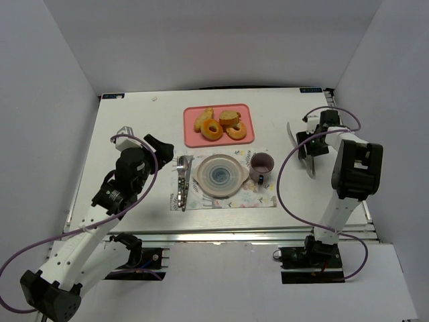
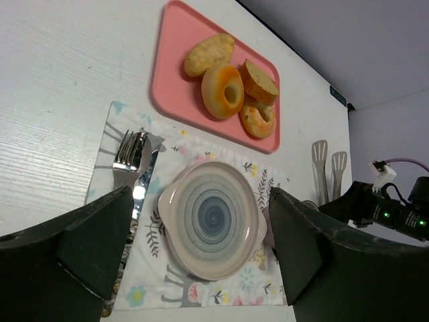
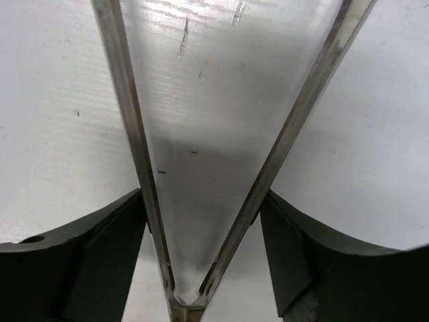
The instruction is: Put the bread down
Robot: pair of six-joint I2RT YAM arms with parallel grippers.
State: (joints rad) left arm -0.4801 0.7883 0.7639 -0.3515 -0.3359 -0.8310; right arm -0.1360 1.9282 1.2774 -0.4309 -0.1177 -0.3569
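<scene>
Golden-yellow bread [image 2: 209, 55]: seen lying at the upper left of the pink tray [image 2: 167, 87], in the upper middle of the left wrist view, right against an orange donut [image 2: 223, 90]; not yet lifted
Brown-crusted piece [image 2: 260, 79]: found on the same tray, just right of that donut, with a second donut below it
Plate [image 2: 213, 221]: set on the flowered placemat [image 2: 194, 151] below the tray, with nothing on it; judged the likely place for the bread, though none is named in the task
Left fingers [image 2: 94, 241]: spread wide with nothing between them, held over the upper left of the placemat near the fork [image 2: 127, 154], well apart from the bread
Right fingers [image 3: 100, 255]: closing around the two steel arms of the tongs [image 3: 137, 154] near the hinge; the tongs lie spread over the white desk [image 1: 134, 121], at the right of the top view, well apart from the tray
Done: nothing yet; the tool is only being taken in hand
Left: the tray is to be reached, the bread gripped apart from the donut, carried across and set down
Risk: the neighbouring donut could be nudged or caught along with the bread
</scene>
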